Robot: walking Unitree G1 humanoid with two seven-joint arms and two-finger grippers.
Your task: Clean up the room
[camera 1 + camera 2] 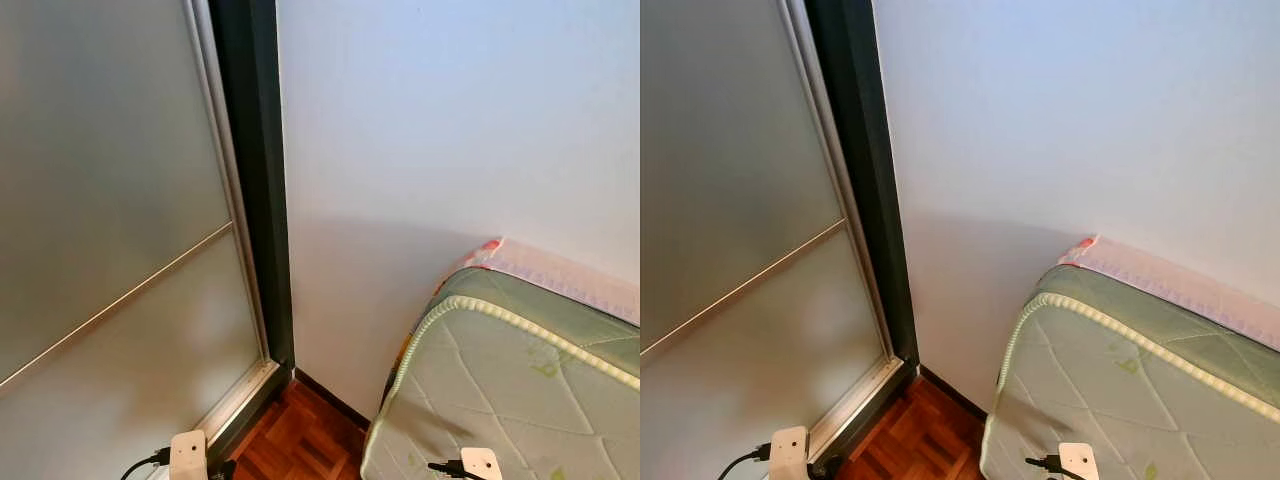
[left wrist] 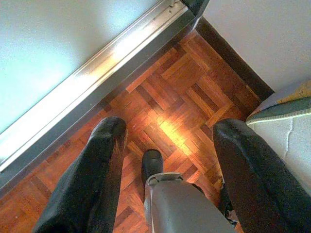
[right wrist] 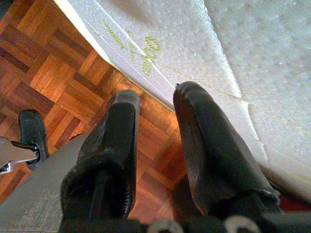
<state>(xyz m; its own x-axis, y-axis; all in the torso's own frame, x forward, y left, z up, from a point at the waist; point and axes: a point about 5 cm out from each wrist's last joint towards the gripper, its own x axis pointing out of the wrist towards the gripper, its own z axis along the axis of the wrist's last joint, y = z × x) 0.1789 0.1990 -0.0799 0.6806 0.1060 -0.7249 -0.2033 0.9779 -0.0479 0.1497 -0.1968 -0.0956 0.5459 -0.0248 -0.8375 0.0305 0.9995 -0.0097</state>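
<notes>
Cut off at the edges

The mattress (image 1: pixel 520 390) runs past the right and bottom edges; the frosted sliding door (image 1: pixel 110 250) passes the left and top edges.

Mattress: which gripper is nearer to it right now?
Right. The right gripper hangs open at the mattress edge, above the parquet floor alongside it. The left gripper hangs open over the floor nearer the sliding door track, the mattress off to its side.
</notes>
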